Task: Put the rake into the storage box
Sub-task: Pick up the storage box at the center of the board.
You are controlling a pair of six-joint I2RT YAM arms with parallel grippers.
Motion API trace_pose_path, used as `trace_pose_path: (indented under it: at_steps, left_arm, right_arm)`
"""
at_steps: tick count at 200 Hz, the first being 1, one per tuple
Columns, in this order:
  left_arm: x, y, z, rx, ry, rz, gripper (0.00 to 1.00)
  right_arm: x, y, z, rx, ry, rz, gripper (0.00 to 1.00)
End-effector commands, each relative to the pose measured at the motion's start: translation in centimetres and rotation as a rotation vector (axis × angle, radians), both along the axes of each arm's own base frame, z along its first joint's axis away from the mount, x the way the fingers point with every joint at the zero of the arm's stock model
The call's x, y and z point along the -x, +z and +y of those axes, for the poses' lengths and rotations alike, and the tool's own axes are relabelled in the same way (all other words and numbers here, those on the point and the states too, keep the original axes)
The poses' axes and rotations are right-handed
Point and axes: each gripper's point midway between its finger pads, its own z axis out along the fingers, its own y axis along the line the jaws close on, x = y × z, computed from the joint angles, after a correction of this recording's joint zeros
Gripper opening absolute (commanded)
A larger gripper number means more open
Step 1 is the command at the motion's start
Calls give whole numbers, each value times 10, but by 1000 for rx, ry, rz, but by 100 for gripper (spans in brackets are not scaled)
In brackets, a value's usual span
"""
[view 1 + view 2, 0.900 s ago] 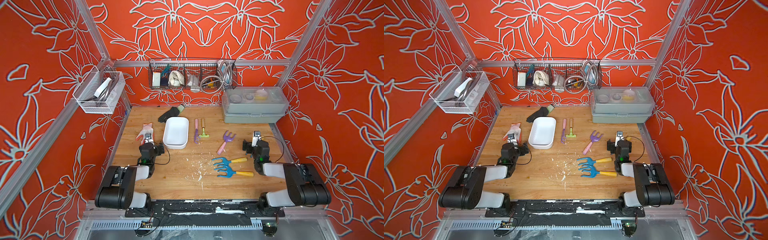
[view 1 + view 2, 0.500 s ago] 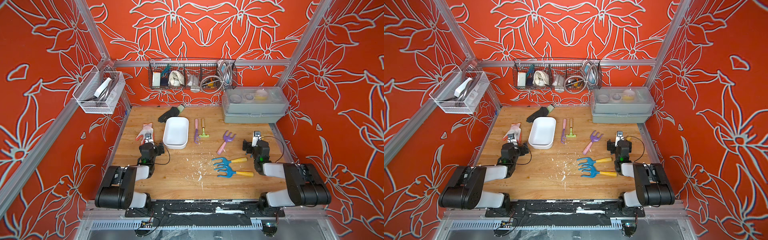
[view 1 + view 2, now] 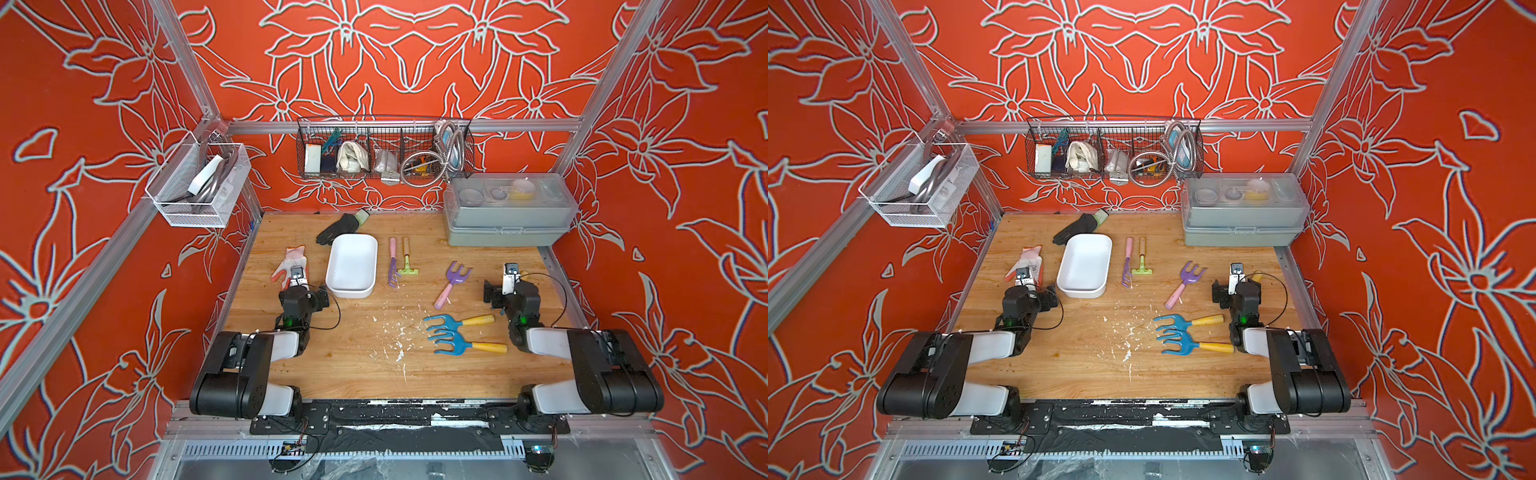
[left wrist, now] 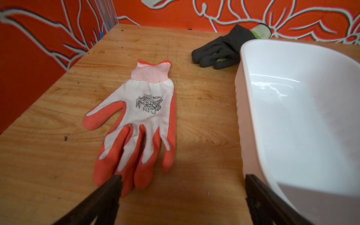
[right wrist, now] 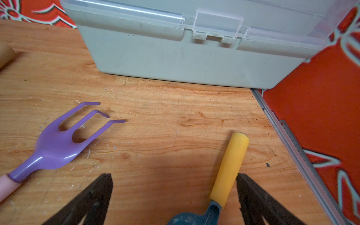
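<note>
The left gripper [image 4: 183, 180] and right gripper [image 5: 174, 176] are spread, with nothing held. The white storage box [image 3: 351, 292] is set beside the left gripper. The small purple rake [image 3: 393, 262] and blue rakes [image 3: 478, 320] are laid outside it on the wooden table [image 3: 353, 365].

The walls [image 3: 395, 62] are red with big white flower lines on them. Shiny metal bars [image 3: 523, 124] run along the corners and edges. The table [image 3: 365, 365] is light brown wood with scratches, and there are small white crumbs [image 3: 400, 355] near the middle. A black wire basket [image 3: 384, 147] hangs on the back wall, full of small stuff. A white mesh basket [image 3: 199, 187] hangs on the left wall. The light is bright and even.
</note>
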Motion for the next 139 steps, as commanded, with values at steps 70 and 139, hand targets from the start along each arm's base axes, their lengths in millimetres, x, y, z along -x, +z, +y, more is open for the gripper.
trace_pose_path:
  at_steps: [70, 139]
  left_arm:
    - [-11, 17, -3, -10, -28, -38, 99]
    - [-41, 133, -1, 143, 102, 96, 99]
  right_arm:
    - [-6, 13, 0, -1, 8, -27, 100]
    - [9, 105, -19, -369, -286, -9, 100]
